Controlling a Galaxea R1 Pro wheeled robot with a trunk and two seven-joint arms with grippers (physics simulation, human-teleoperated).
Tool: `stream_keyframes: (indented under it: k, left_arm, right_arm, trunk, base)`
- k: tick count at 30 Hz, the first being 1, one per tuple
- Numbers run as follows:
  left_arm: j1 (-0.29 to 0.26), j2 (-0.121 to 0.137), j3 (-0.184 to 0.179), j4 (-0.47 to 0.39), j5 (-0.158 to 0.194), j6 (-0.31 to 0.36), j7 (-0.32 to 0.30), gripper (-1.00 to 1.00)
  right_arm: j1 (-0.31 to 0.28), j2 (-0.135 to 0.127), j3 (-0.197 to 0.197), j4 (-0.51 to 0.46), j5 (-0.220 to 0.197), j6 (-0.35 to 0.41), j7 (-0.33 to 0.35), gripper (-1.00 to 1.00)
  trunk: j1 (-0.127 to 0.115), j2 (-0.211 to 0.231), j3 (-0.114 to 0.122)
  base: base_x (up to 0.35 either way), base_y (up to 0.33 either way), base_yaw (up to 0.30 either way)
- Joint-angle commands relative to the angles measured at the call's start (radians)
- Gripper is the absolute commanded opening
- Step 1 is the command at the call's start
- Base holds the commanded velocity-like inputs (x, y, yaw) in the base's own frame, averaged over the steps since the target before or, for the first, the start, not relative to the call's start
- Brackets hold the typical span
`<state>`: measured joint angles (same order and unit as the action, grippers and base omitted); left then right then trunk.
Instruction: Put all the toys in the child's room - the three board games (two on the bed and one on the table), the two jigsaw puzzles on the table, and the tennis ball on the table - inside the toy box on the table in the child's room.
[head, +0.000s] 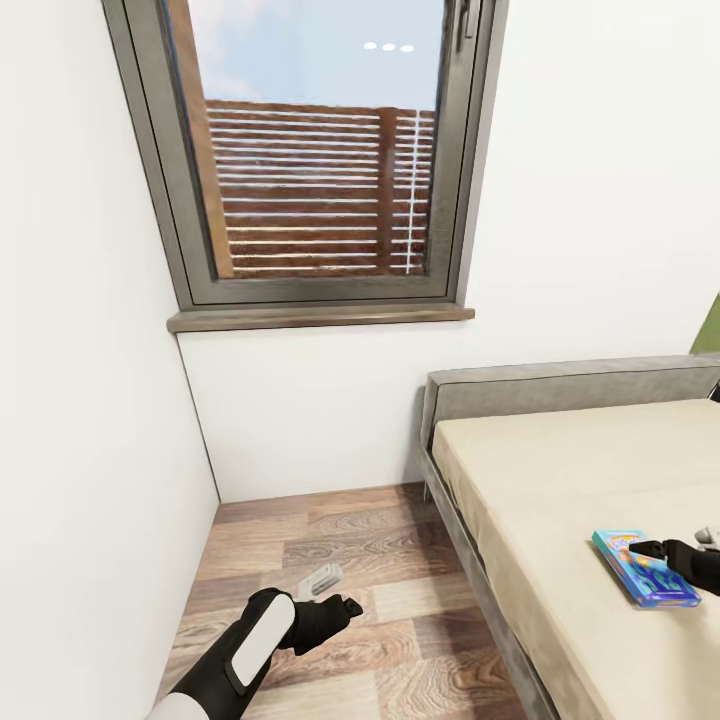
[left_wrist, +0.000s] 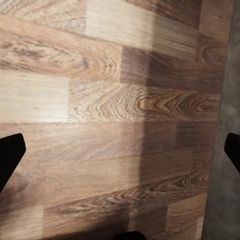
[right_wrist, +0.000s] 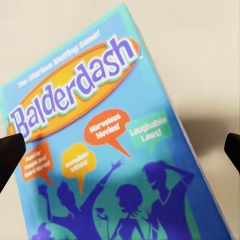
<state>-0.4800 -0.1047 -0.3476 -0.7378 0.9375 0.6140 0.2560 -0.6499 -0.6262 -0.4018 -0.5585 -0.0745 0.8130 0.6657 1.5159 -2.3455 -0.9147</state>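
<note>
Here the right end effector (head: 655, 549) hovers with its fingers spread wide just over the blue board game (head: 645, 568), which lies flat on the bed (head: 540, 490) right beneath it; in the right wrist view the box's printed lid (right_wrist: 115, 145) sits between the two dark fingertips; nothing is gripped yet. The left end effector (head: 340, 606) hangs open over the wood floor (head: 330, 540), idle. Picking up this game looks to be the step in hand; next calls for lowering and closing across the box's edges.
</note>
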Motion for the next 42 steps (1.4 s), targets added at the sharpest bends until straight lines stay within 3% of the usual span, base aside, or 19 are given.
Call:
stream_keyframes:
  k: [1, 17, 23, 31, 37, 42]
  left_arm:
    - [-0.001, 0.0, -0.002, -0.002, 0.011, 0.001, 0.009, 1.0]
    - [-0.001, 0.0, -0.003, -0.002, 0.011, 0.001, 0.009, 1.0]
    - [-0.001, 0.0, -0.003, -0.002, 0.011, 0.001, 0.009, 1.0]
    - [-0.001, 0.0, -0.004, -0.002, 0.012, 0.001, 0.008, 1.0]
    - [-0.001, 0.0, -0.004, -0.002, 0.012, 0.001, 0.008, 1.0]
    - [-0.001, -0.001, -0.004, -0.002, 0.012, 0.001, 0.008, 1.0]
  right_arm:
    - [-0.001, 0.003, -0.002, -0.001, -0.007, 0.008, -0.002, 1.0]
    - [-0.001, 0.036, 0.005, -0.005, -0.003, 0.006, 0.001, 1.0]
    - [-0.002, 0.057, 0.011, -0.013, 0.0, 0.006, 0.058, 1.0]
    - [-0.002, 0.066, 0.017, -0.02, 0.002, 0.005, 0.091, 1.0]
    - [-0.002, 0.079, 0.053, -0.044, 0.001, 0.009, 0.097, 1.0]
    - [-0.002, 0.108, 0.095, -0.068, 0.001, 0.01, 0.098, 1.0]
  trunk:
    - [0.0, 0.0, -0.001]
    - [0.0, 0.0, -0.001]
    - [0.0, 0.0, -0.001]
    - [0.0, 0.0, -0.001]
    - [0.0, 0.0, -0.001]
    - [0.0, 0.0, -0.001]
  base:
    - [0.0, 0.0, 0.0]
    - [0.0, 0.0, 0.0]
    - [0.0, 0.0, 0.0]
    - [0.0, 0.0, 0.0]
    - [0.0, 0.0, 0.0]
    - [0.0, 0.0, 0.0]
